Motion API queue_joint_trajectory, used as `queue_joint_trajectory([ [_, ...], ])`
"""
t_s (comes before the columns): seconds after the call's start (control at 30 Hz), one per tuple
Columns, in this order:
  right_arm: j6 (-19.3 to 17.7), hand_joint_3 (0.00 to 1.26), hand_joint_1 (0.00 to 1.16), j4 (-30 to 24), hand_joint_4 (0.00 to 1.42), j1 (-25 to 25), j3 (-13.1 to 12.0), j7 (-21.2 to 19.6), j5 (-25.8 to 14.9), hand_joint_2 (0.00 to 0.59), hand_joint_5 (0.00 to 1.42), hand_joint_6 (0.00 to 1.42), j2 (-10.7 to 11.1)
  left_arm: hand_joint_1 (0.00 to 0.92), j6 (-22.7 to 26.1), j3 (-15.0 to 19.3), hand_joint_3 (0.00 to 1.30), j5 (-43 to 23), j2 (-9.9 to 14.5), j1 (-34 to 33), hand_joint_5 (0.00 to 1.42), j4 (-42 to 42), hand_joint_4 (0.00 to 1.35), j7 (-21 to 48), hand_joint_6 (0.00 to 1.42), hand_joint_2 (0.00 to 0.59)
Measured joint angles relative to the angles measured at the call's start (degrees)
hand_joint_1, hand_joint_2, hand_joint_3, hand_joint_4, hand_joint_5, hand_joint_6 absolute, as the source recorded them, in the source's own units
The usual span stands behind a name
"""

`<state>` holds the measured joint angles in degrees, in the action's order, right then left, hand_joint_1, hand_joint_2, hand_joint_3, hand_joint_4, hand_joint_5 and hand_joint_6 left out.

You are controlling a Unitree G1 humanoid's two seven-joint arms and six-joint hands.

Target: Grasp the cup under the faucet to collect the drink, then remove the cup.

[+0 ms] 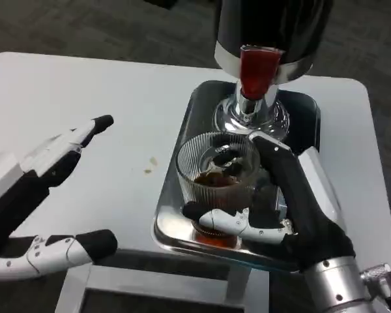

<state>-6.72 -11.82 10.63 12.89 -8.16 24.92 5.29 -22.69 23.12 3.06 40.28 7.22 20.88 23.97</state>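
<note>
Removal step: cup (216, 177) with drink, gripped by your right robot hand (280, 208).
Next, carry it level off the tray (176, 225); left robot hand (42, 195) open.

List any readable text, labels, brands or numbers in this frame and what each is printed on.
None can be read. The drink dispenser, its red tap handle, the ribbed glass cup, the metal tray and both hands, left and right, carry no visible lettering or markings.

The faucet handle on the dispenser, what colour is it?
Red. The faucet handle stands out against the dark dispenser in the head view.
</note>
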Motion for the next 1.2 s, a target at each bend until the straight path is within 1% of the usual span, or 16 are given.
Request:
queue_joint_trajectory([
  [0.13, 0.05, 0.64, 0.83, -4.26, 0.69, -1.97, -0.1, 1.86, 0.0, 0.153, 0.87, 0.95, 0.55, 0.0, 0.15, 0.37, 0.0, 1.3, 0.05, 0.3, 0.0, 0.01, 0.0, 0.28, 0.0, 0.034],
  [0.17, 0.06, 0.64, 0.83, -4.61, 0.69, -2.04, -0.07, 1.96, 0.0, 0.153, 0.87, 0.95, 0.55, 0.0, 0.15, 0.37, 0.0, 1.48, 0.05, 0.35, 0.0, 0.01, 0.0, 0.37, 0.0, 0.034],
  [0.2, 0.73, 0.64, 0.83, -6.67, 0.69, -2.67, -0.21, 3.12, -0.01, 0.153, 0.87, 0.95, 0.58, 0.0, 0.13, 0.37, 0.0, 1.79, 0.11, 0.43, 0.0, 0.01, 0.0, 0.69, 0.0, 0.034],
  [0.33, 1.74, 0.64, 0.83, -12.18, 0.69, -3.99, -0.72, 5.44, -0.02, 0.153, 0.88, 0.96, 0.63, 0.0, 0.11, 0.37, 0.0, 2.08, 0.2, 1.41, 0.0, 0.51, 0.0, 1.42, 0.0, 0.034],
  [0.4, 1.97, 0.64, 0.83, -13.47, 0.69, -4.45, -1.02, 6.06, -0.02, 0.153, 0.88, 0.96, 0.64, 0.0, 0.1, 0.37, 0.0, 2.14, 0.2, 1.86, 0.0, 1.18, 0.0, 1.54, 0.0, 0.034],
  [0.63, 2.76, 0.65, 0.83, -15.99, 0.7, -7.1, -1.56, 8.89, -0.08, 0.16, 0.88, 0.98, 1.77, 0.0, -0.79, 0.58, 0.0, 2.52, 0.2, 3.66, 0.0, 3.36, 0.0, 2.08, 0.0, 0.034],
  [0.77, 3.21, 0.65, 0.82, -17.98, 0.7, -8.59, -1.65, 9.94, -0.26, 0.161, 0.88, 0.98, 1.85, 0.0, -0.83, 0.7, 0.0, 3.05, 0.41, 3.75, 0.0, 3.81, 0.0, 2.27, 0.0, 0.034],
  [0.97, 3.61, 0.65, 0.82, -20.59, 0.7, -10.7, -1.68, 11.29, -0.58, 0.162, 0.88, 0.98, 1.89, 0.0, -1.41, 0.71, 0.0, 4.42, 1.74, 4.15, 0.0, 4.87, 0.0, 3.51, 0.0, 0.038],
  [1.2, 4.81, 0.65, 0.82, -22.41, 0.7, -11.89, -1.87, 12.66, -0.72, 0.162, 0.88, 0.98, 1.91, 0.0, -2.04, 0.7, 0.0, 5.07, 2.5, 4.18, 0.0, 6.64, 0.0, 4.57, 0.0, 0.038],
])
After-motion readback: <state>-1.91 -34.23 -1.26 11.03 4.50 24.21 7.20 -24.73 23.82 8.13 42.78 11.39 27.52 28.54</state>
